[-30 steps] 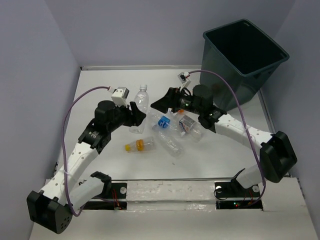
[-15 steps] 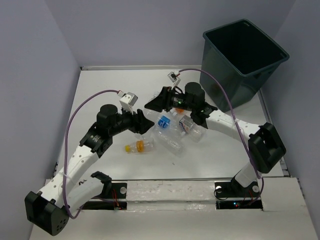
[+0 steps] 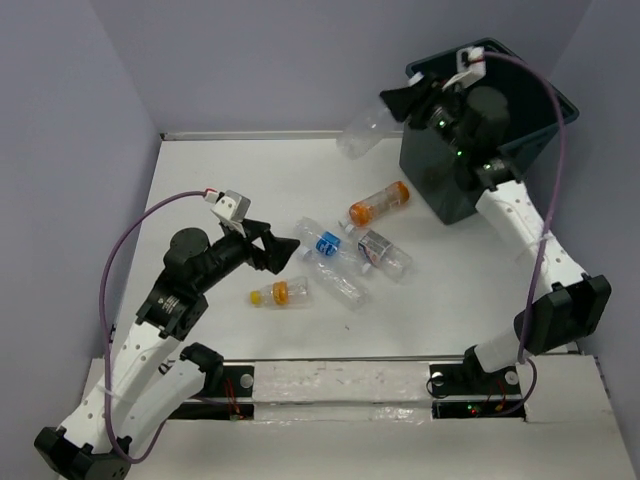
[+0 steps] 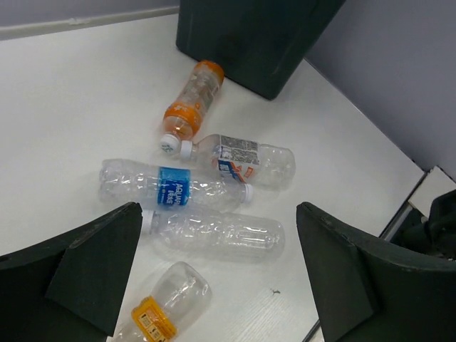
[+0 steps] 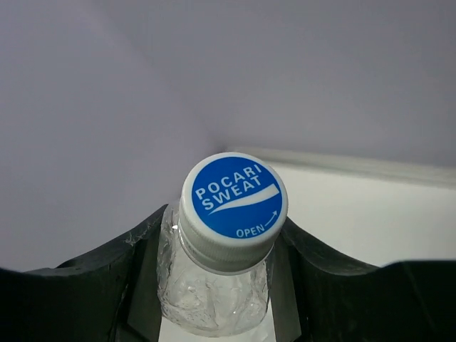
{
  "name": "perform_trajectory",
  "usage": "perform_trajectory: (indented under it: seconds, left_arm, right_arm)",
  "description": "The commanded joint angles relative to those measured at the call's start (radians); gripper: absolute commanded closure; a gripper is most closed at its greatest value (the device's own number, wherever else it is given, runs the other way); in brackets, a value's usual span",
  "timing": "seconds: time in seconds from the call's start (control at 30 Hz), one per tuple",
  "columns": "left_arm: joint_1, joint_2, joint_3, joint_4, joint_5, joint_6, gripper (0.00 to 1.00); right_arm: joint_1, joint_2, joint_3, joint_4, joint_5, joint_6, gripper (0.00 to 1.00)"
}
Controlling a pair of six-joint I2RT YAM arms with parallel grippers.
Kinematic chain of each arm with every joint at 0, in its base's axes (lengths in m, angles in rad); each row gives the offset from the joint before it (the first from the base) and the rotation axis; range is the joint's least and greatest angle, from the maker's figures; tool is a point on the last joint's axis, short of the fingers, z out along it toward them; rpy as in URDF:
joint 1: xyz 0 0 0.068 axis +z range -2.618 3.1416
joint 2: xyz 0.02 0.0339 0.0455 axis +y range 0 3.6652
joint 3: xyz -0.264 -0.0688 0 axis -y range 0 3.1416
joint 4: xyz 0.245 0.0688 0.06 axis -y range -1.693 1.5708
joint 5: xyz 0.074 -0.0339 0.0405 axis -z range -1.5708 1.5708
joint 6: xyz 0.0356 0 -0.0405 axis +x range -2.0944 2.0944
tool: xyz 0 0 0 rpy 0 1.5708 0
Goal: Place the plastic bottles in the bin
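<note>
My right gripper [image 3: 400, 106] is raised beside the left rim of the dark bin [image 3: 440, 190] and is shut on a clear plastic bottle [image 3: 362, 131] that sticks out to the left over the table. In the right wrist view the fingers clamp its neck below a blue cap [image 5: 233, 198]. My left gripper [image 3: 272, 246] hangs open and empty above the table, left of the pile. Beneath it lie a yellow-labelled bottle [image 4: 167, 303], a plain clear bottle [image 4: 217, 234], a blue-labelled bottle [image 4: 171, 189], a white-labelled bottle [image 4: 249, 158] and an orange bottle [image 4: 191, 107].
Grey walls close in the table at the left, back and right. The bin [image 4: 256, 35] stands in the far right corner. The arms' bases and a taped strip [image 3: 335, 385] run along the near edge.
The left gripper opened, let go of the clear bottle and rose a little. The right gripper shut on that bottle and carried it up and back to the bin's rim.
</note>
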Motion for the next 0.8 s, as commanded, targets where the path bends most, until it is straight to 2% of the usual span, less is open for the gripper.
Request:
perform_trajectory:
  seconds: [0.0,0.13,0.27,0.33,0.4,0.43,0.47,0.5,0.57,0.67,0.7,0.77]
  left_arm:
    - [-0.004,0.008,0.003,-0.030,-0.122,-0.005,0.01]
    - [-0.004,-0.002,0.006,-0.055,-0.179,-0.010,0.01]
    - [-0.004,-0.011,0.009,-0.070,-0.210,-0.007,0.01]
    - [-0.004,-0.008,0.012,-0.078,-0.218,-0.008,0.01]
    - [-0.004,-0.008,0.015,-0.082,-0.238,-0.008,0.01]
    - [-0.003,-0.008,0.015,-0.084,-0.247,-0.010,0.01]
    - [-0.003,-0.009,0.015,-0.090,-0.264,-0.010,0.01]
    - [-0.003,-0.011,0.015,-0.093,-0.271,-0.013,0.01]
    - [-0.003,-0.023,0.015,-0.093,-0.291,-0.021,0.01]
    - [-0.003,-0.046,0.018,-0.090,-0.337,-0.027,0.01]
    - [0.005,-0.060,0.020,-0.090,-0.372,-0.028,0.01]
    - [0.020,-0.081,0.018,-0.090,-0.422,-0.037,0.01]
  right_arm:
    - [-0.156,-0.041,0.335,-0.199,0.378,-0.290,0.73]
    - [-0.222,0.045,0.531,-0.247,0.693,-0.522,0.73]
    - [-0.299,0.143,0.635,-0.246,0.796,-0.666,0.73]
    - [-0.318,0.181,0.632,-0.246,0.818,-0.700,0.73]
    - [-0.332,0.195,0.595,-0.244,0.844,-0.705,0.54]
    - [-0.344,0.200,0.584,-0.243,0.855,-0.709,0.37]
    - [-0.344,0.203,0.583,-0.241,0.868,-0.711,0.10]
    - [-0.355,0.209,0.589,-0.243,0.873,-0.714,0.03]
    - [-0.355,0.215,0.622,-0.291,0.844,-0.725,0.00]
    - [-0.343,0.203,0.728,-0.454,0.685,-0.658,0.01]
    - [-0.309,0.189,0.730,-0.480,0.530,-0.633,0.02]
    - [-0.249,0.140,0.666,-0.506,0.360,-0.607,0.07]
